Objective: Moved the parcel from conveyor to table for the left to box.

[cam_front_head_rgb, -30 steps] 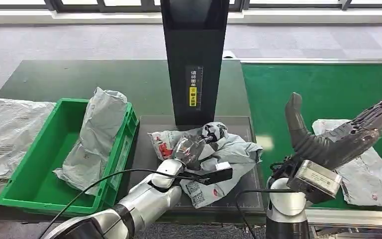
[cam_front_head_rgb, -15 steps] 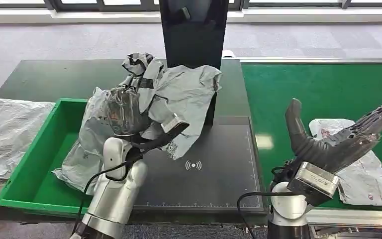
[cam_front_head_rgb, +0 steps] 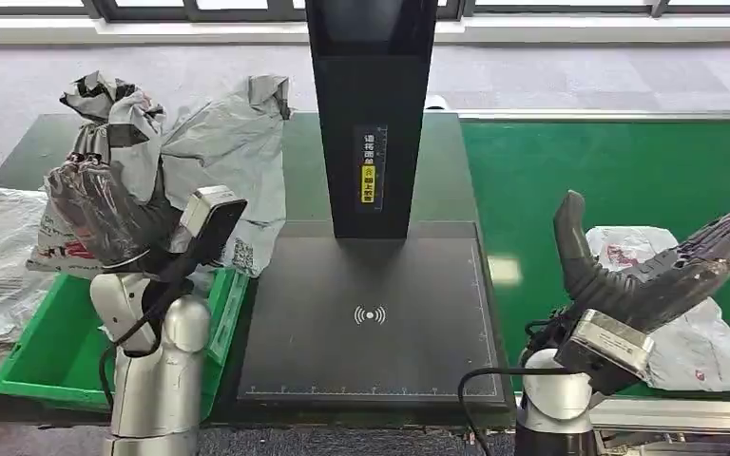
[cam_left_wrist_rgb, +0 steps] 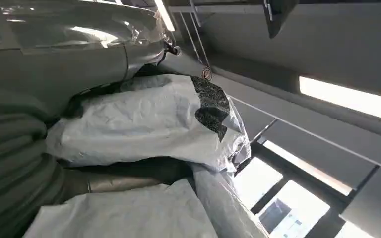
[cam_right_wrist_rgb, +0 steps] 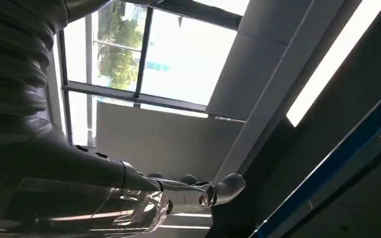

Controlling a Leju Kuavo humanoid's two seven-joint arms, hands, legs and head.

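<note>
One parcel (cam_front_head_rgb: pixel 219 152) (crumpled) gripped by left hand (cam_front_head_rgb: pixel 105 214).

Even daylight in the head view; both wrist views glare at windows and ceiling strips, perhaps slightly motion-blurred

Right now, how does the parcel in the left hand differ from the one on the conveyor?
The held parcel hangs crumpled above the green bin, gripped by the left hand; the conveyor parcel lies flat on the green belt beneath the open right hand. Both are grey plastic mailers.
</note>
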